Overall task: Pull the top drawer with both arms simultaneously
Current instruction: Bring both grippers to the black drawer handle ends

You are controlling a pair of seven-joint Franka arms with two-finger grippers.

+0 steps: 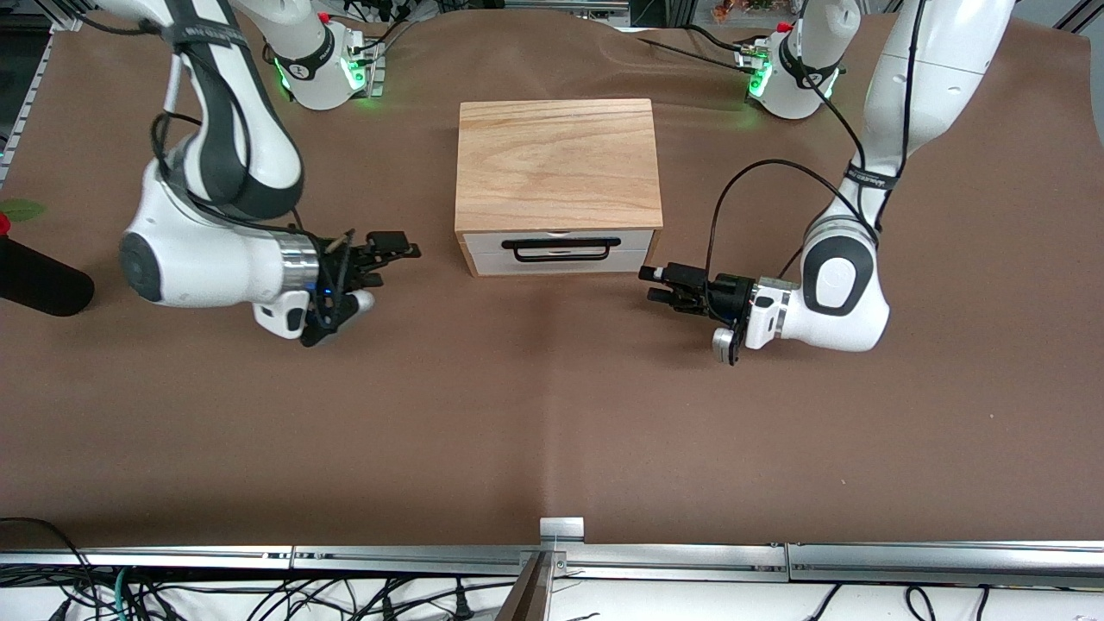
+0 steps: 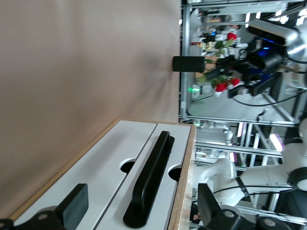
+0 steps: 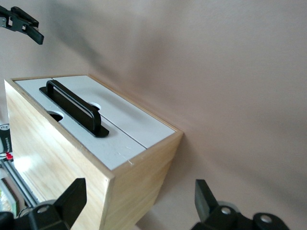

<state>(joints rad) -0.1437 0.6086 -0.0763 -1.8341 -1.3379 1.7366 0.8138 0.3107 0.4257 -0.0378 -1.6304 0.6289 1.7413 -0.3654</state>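
The oak box stands mid-table. Its top drawer has a white front and a black bar handle, and it looks shut flush with the casing. My left gripper is open and empty, well above the cloth just off the box's front corner toward the left arm's end. In the left wrist view the handle lies between its spread fingers. My right gripper is open and empty, well above the cloth off the other front corner. The right wrist view shows the drawer front, the handle and the box corner between its fingers.
A brown cloth covers the table. A black vase with red flowers lies at the right arm's end of the table. A metal rail runs along the edge nearest the front camera. A lower white drawer front sits under the top one.
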